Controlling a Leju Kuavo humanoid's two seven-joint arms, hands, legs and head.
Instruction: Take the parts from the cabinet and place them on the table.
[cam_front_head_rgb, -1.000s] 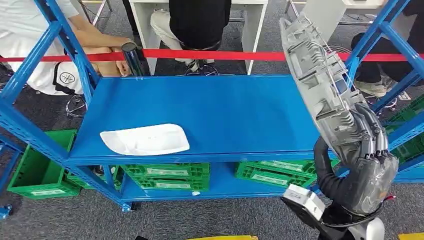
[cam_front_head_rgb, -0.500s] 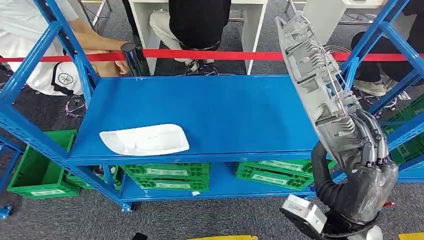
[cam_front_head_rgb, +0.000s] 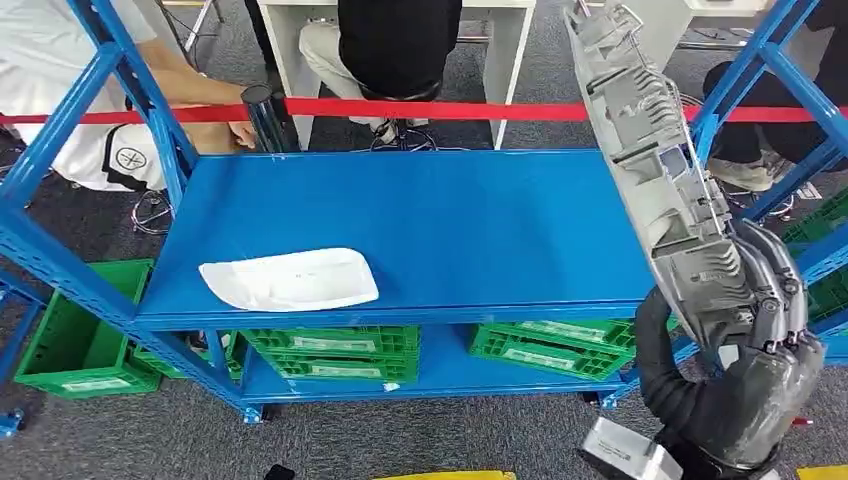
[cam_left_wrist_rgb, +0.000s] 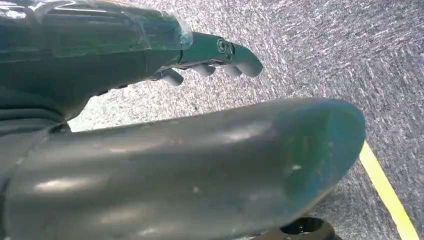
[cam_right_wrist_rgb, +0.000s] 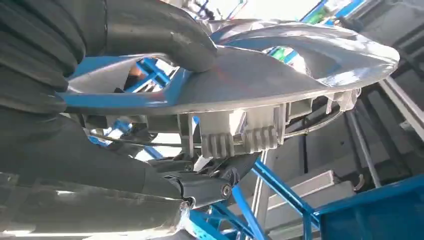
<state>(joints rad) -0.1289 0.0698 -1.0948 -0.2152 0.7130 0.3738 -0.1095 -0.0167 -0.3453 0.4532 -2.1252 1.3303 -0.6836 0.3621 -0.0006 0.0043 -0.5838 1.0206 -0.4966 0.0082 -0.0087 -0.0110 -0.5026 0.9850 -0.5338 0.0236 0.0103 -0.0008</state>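
My right hand (cam_front_head_rgb: 762, 330) grips the lower end of a long grey ribbed plastic part (cam_front_head_rgb: 655, 165), holding it upright and tilted at the right end of the blue rack's shelf (cam_front_head_rgb: 430, 225). In the right wrist view the thumb lies over the part's (cam_right_wrist_rgb: 280, 75) smooth face and the fingers (cam_right_wrist_rgb: 200, 187) curl under its ribbed back. A white curved part (cam_front_head_rgb: 291, 278) lies flat on the shelf near its front left corner. In the left wrist view my left hand (cam_left_wrist_rgb: 190, 100) hangs over grey carpet with nothing in it, fingers loosely extended.
Blue rack posts (cam_front_head_rgb: 120, 90) rise at the left and right. Green crates (cam_front_head_rgb: 335, 350) sit on the lower shelf and floor. Behind a red barrier tape (cam_front_head_rgb: 430, 110), people sit at a white table (cam_front_head_rgb: 520, 30). A yellow floor line (cam_left_wrist_rgb: 387, 192) crosses the carpet.
My right hand has moved right and slightly down with the grey part, which now stands a little higher and farther right in the head view. The white part has not moved.
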